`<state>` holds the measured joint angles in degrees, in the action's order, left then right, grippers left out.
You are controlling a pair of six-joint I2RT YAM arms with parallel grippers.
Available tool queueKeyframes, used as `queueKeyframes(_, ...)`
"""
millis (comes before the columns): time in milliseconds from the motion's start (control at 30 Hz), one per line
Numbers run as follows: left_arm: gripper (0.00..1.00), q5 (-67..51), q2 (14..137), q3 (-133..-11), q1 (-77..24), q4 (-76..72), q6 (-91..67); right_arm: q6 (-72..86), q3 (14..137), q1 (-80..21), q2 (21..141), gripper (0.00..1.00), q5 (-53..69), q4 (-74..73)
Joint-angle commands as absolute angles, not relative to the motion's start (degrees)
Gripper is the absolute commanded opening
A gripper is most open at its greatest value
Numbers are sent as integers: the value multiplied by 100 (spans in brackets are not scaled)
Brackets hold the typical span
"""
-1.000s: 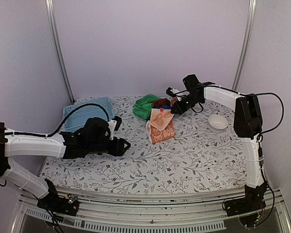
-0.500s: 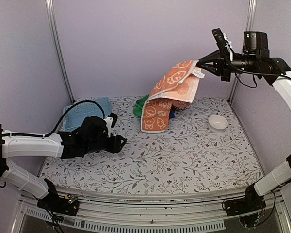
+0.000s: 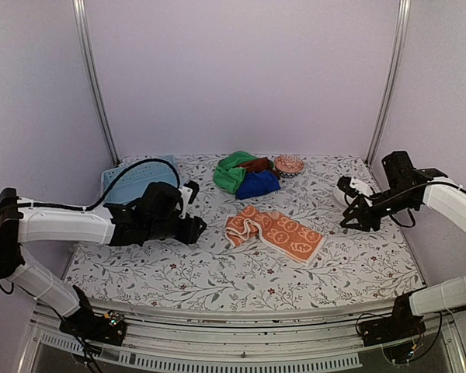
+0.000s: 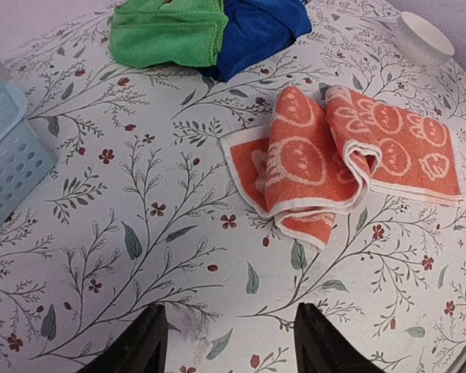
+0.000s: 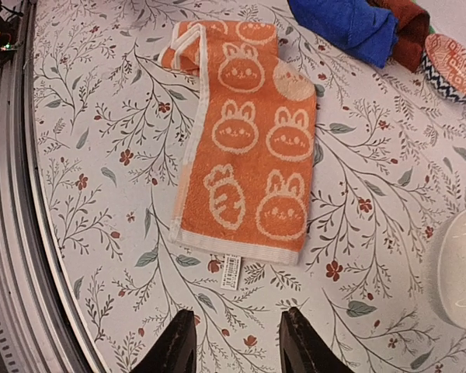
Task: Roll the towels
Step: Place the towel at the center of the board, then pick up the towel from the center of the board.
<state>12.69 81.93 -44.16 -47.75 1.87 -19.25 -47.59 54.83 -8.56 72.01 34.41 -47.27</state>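
We note orange towel (image 3: 273, 232) lying on tabletop (image 3: 217, 272), unrolled, end toward left gripper (image 4: 231, 342) bunched in fold. Green towel (image 3: 233, 171), blue towel (image 3: 258, 185) and rust-brown towel (image 3: 258, 164) heaped behind orange towel, apart from it. Left gripper near orange towel, fingers apart, empty. Right gripper (image 5: 234, 342) on opposite side of orange towel, fingers apart, holding nothing. White bowl (image 5: 460, 268) beyond orange towel, beside right gripper.

The floral-print table (image 3: 217, 272) carries the orange towel (image 3: 273, 233) near its centre, its 9 o'clock end bunched. The green towel (image 3: 231, 172), blue towel (image 3: 258, 185) and rust-brown towel (image 3: 256, 164) are heaped together at 12 — a patterned bowl (image 3: 289, 165) at 1, a white bowl (image 5: 460, 268) at 3, a light blue basket (image 3: 128, 183) at 10.
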Motion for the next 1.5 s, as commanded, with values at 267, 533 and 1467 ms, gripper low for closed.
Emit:
queueKeyframes(267, 57, 715, 8648, -4947, -4701, 533, -1486, -5410, 4794, -2242, 7024, 31, 2696, -3929)
queueKeyframes(533, 58, 620, 8469, -4720, -4700, 441, -1828, -5259, 4954, -2796, 8321, 43, 2212, -3312)
queueKeyframes(1467, 59, 697, 8431, -4386, -4700, 352, -1897, -5366, 5524, -3050, 9972, 45, 1912, -3497)
